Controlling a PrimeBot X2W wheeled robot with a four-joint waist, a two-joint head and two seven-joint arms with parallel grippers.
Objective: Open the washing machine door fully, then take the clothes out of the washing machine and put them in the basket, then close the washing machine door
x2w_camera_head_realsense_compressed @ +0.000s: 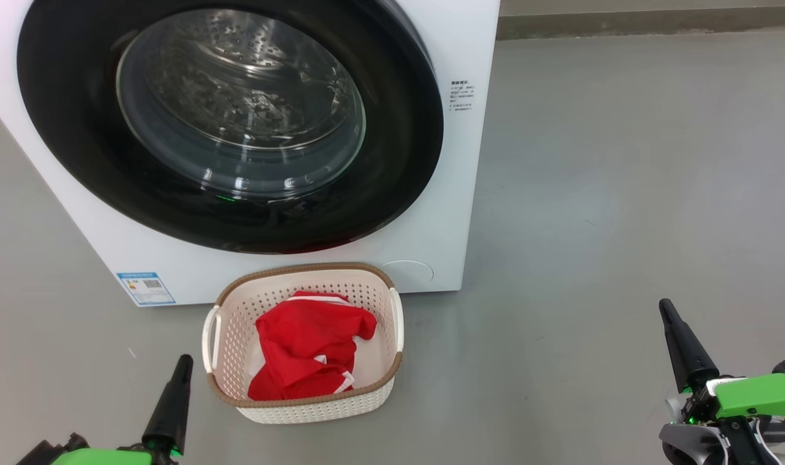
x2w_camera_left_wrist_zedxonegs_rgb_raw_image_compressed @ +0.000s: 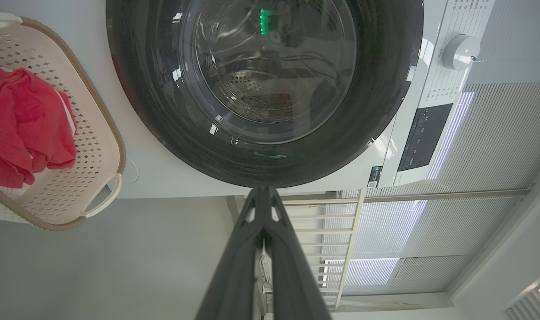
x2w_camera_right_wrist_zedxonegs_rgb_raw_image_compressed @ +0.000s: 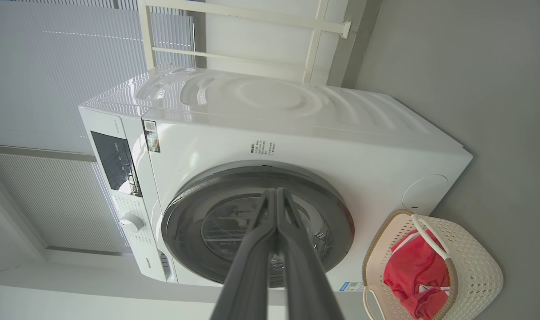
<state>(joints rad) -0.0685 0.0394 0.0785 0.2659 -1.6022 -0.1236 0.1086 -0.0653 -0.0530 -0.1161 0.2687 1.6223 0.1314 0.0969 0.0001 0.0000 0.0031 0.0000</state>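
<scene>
The white washing machine (x2w_camera_head_realsense_compressed: pixel 457 161) stands ahead with its black-rimmed glass door (x2w_camera_head_realsense_compressed: pixel 230 123) lying flush against the front; the steel drum shows through the glass. In front of it on the floor sits the cream basket (x2w_camera_head_realsense_compressed: pixel 379 394) holding the red clothes (x2w_camera_head_realsense_compressed: pixel 305 352). My left gripper (x2w_camera_head_realsense_compressed: pixel 180 365) rests shut at the lower left, left of the basket, with nothing in it. My right gripper (x2w_camera_head_realsense_compressed: pixel 667 310) is shut and empty at the lower right, well away from the basket. The left wrist view shows the door (x2w_camera_left_wrist_zedxonegs_rgb_raw_image_compressed: pixel 270 89) and basket (x2w_camera_left_wrist_zedxonegs_rgb_raw_image_compressed: pixel 96 151); the right wrist view shows the machine (x2w_camera_right_wrist_zedxonegs_rgb_raw_image_compressed: pixel 296 133) and the basket (x2w_camera_right_wrist_zedxonegs_rgb_raw_image_compressed: pixel 478 262).
Grey floor (x2w_camera_head_realsense_compressed: pixel 625 194) spreads to the right of the machine. A blue label (x2w_camera_head_realsense_compressed: pixel 145 288) sits low on the machine's front. A white railing and pleated blinds (x2w_camera_right_wrist_zedxonegs_rgb_raw_image_compressed: pixel 52 89) stand behind the machine.
</scene>
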